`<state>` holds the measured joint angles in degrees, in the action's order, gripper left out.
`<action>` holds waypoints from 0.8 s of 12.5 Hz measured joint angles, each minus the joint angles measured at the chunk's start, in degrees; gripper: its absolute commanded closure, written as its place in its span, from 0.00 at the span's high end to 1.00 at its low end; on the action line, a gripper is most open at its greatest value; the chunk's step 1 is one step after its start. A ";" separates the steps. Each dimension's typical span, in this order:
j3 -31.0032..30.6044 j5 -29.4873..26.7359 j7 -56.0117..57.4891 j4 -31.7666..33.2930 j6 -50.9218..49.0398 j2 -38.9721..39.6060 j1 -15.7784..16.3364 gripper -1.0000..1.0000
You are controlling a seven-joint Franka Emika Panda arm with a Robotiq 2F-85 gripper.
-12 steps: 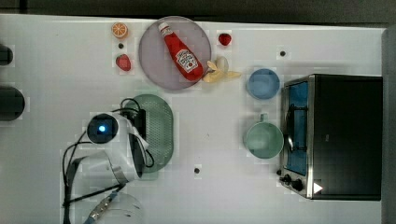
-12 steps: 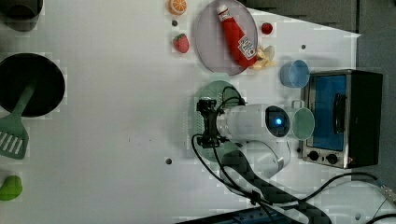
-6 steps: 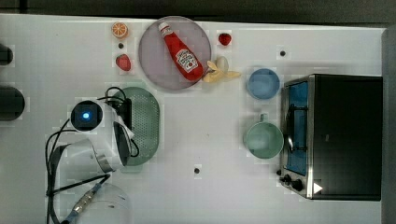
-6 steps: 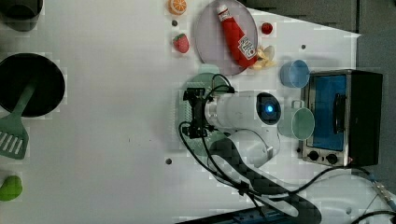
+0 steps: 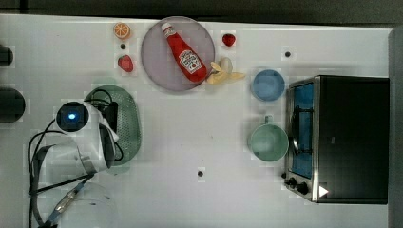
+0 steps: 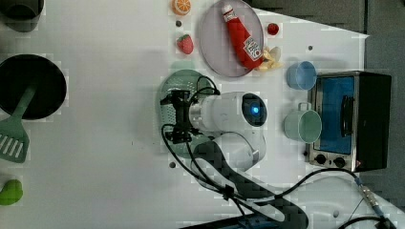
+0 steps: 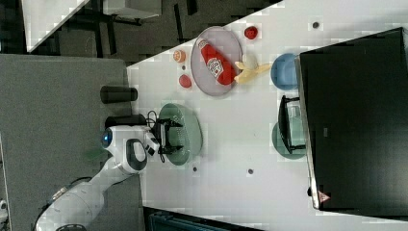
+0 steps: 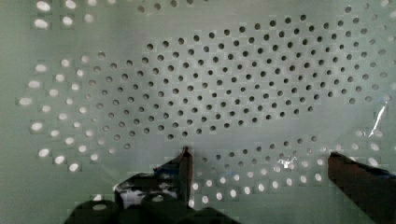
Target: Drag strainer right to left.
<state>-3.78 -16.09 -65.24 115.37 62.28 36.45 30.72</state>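
Fingers spread inside strainer, spatula left view

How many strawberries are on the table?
2. One strawberry lies at the top view's left of the purple plate, below the orange slice. The other strawberry lies at the plate's right. The arm could hide more.

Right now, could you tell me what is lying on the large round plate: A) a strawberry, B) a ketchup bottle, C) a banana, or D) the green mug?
B: a red ketchup bottle lies diagonally on the round plate in the top view.
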 measured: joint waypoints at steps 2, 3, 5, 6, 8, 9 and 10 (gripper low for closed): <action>0.14 1.69 -1.34 -0.84 -0.11 0.45 1.26 1.00; 0.69 1.45 -2.63 -1.12 -0.67 0.45 2.29 1.00; 0.97 1.62 -3.80 -2.41 -1.96 1.31 3.50 1.00; 0.38 1.80 -3.92 -4.14 -1.96 2.32 3.58 1.00; -0.17 1.33 -4.20 -6.21 -1.90 3.02 4.50 1.00; -0.28 1.89 -4.48 -6.43 -1.23 3.05 5.12 1.00; -0.09 1.31 -5.15 -6.49 -0.50 3.13 5.82 1.00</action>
<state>-3.87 -14.77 -70.39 108.88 61.77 39.59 36.54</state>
